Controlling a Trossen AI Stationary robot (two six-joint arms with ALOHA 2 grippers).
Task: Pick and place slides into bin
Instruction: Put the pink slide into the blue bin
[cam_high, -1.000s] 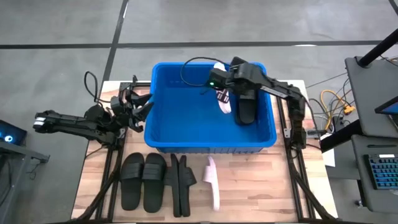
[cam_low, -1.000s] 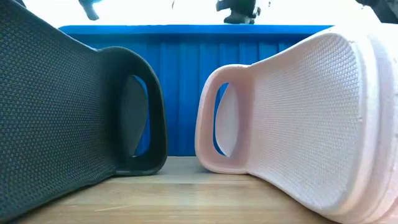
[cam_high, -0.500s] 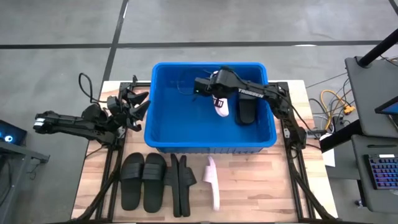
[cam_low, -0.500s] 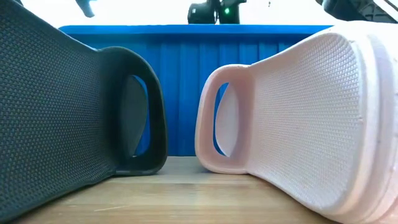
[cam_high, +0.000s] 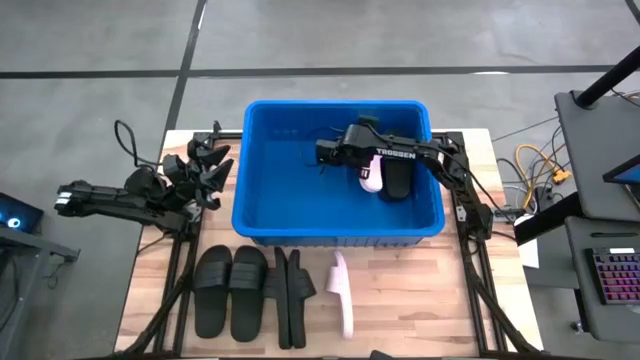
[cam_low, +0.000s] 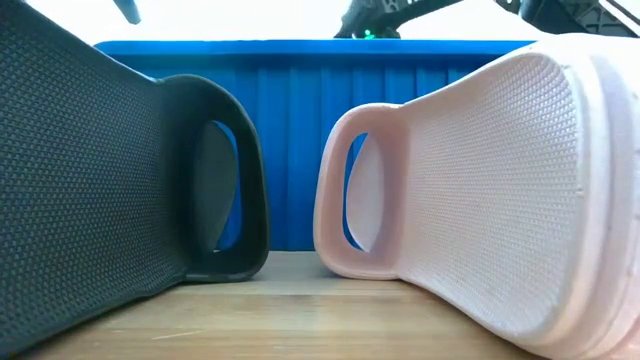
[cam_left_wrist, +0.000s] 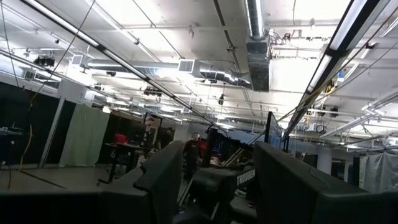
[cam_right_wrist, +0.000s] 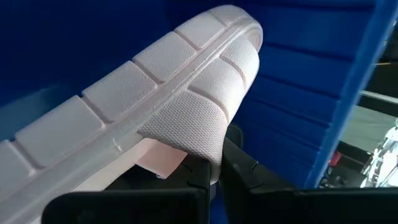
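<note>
1. The left gripper (cam_high: 205, 165) waits at the left edge of the worktop (cam_high: 420, 300), just outside the left wall of the bin (cam_high: 255, 215). Its wrist view looks out into the room, and the fingers (cam_left_wrist: 155, 180) stand parted with nothing between them.
2. On the near strip of worktop, left to right, lie a pair of black slides (cam_high: 231, 290) sole-down, then two more black slides on edge (cam_high: 291, 295), then a single pink slide (cam_high: 343, 292) also on edge. All have their long axes running near-to-far, and all are outside the bin.
3. The right gripper (cam_high: 335, 153) reaches from the right side over the bin's middle. Its fingers (cam_right_wrist: 202, 174) are clenched tight on the strap edge of the held pink slide (cam_right_wrist: 155, 118), which hangs inside the bin's walls, trailing to the near side of the fingers.
4. A black slide in the bin (cam_high: 397, 182) lies on the floor at the right, just beside the held one, long axis near-to-far.
5. The deciding relation: the held slide is already directly over the bin's floor, so letting go looks like all that remains for it.
6. For the slides on the worktop, the black pair lies nearer the left arm; the pink one lies about midway, slightly nearer the right arm.
</note>
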